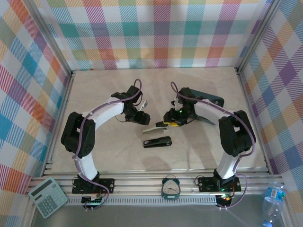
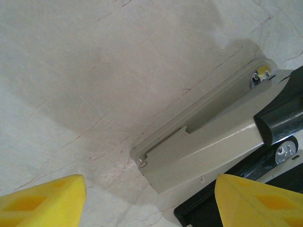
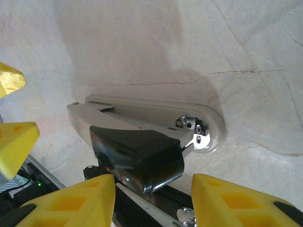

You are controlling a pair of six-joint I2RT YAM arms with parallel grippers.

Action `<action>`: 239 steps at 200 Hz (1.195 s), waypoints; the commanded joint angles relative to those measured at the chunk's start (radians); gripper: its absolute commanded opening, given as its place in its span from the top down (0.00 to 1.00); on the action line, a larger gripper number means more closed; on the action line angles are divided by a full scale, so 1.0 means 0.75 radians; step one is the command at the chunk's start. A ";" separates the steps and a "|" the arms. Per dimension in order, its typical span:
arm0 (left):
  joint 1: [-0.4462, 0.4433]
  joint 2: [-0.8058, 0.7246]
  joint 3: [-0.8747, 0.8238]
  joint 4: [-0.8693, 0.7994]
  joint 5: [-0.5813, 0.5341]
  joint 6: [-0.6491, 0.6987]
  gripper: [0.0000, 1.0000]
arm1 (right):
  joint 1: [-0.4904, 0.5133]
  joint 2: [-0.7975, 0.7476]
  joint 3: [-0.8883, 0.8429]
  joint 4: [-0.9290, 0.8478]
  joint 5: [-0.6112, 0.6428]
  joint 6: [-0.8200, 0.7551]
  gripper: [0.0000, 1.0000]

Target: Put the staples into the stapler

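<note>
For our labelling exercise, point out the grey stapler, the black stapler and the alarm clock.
grey stapler [image 3: 128, 119]: right wrist view, on its grey arm.
black stapler [image 1: 157, 142]: top view, middle of its body.
alarm clock [image 1: 170, 187]: top view, centre of its face.

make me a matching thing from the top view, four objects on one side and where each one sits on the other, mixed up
Things:
1. black stapler
2. alarm clock
3. calculator
4. water bottle

Places in the top view:
a. bottom right corner
b. middle of the table, just nearer the arm bases than the beige stapler
c. bottom left corner
d. bottom centre

Pairs: 1-b, 2-d, 3-c, 4-a
</note>
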 commanded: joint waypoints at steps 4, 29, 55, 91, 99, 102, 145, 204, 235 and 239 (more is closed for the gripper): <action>0.012 -0.024 0.002 0.058 0.042 -0.047 0.27 | 0.001 0.061 0.027 -0.046 0.035 -0.026 0.59; 0.014 -0.013 0.003 0.060 0.036 -0.048 0.27 | 0.000 0.123 0.005 -0.065 0.114 -0.030 0.62; 0.014 -0.002 0.008 0.055 0.028 -0.045 0.27 | 0.002 0.171 -0.037 -0.067 0.160 -0.031 0.63; 0.014 0.011 0.024 0.052 0.030 -0.046 0.25 | 0.000 0.146 -0.056 -0.048 0.149 -0.034 0.61; 0.014 0.009 0.037 0.055 0.032 -0.051 0.25 | -0.001 0.115 -0.048 -0.040 0.137 -0.034 0.56; 0.014 0.009 0.041 0.056 0.036 -0.049 0.24 | -0.002 0.099 -0.041 -0.041 0.135 -0.034 0.53; 0.014 -0.021 0.104 0.107 0.060 -0.076 0.20 | -0.068 -0.119 0.042 -0.081 0.128 -0.050 0.42; 0.017 -0.052 0.098 0.195 -0.058 -0.133 0.14 | -0.332 -0.324 -0.055 -0.135 0.305 -0.165 0.39; 0.063 -0.194 -0.034 0.342 -0.271 -0.161 0.09 | -0.505 -0.485 -0.171 -0.008 0.498 -0.238 0.35; 0.070 -0.218 -0.059 0.364 -0.316 -0.158 0.08 | -0.530 -0.500 -0.184 0.010 0.502 -0.244 0.35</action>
